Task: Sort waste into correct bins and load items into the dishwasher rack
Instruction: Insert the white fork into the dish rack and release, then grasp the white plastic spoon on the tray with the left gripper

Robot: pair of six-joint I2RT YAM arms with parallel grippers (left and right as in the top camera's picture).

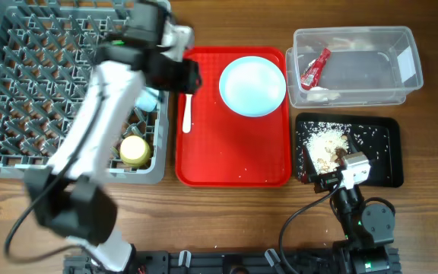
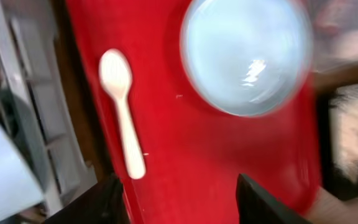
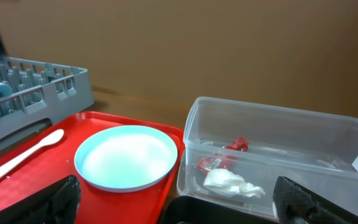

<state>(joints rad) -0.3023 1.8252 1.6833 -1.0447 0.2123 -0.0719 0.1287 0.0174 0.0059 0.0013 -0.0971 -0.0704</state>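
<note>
Loading looks to be in hand: the left tool (image 2: 179, 200), spread empty over the red tray (image 2: 191, 162), must drop onto the white spoon (image 2: 124, 118) at its left edge, and the right tool (image 3: 182, 202) likewise gapes empty.

Pale blue plate (image 1: 252, 85) lay flat and empty on the red tray (image 1: 234, 164), the white spoon (image 1: 187, 113) alongside near the tray's rack-side edge. The red wrapper (image 1: 315, 68) rested inside the clear tub (image 1: 353, 32), beige scraps (image 1: 328, 144) were heaped in the black tray (image 1: 382, 164), and a yellow cup (image 1: 134, 150) sat in the grey rack (image 1: 29, 84).
</note>
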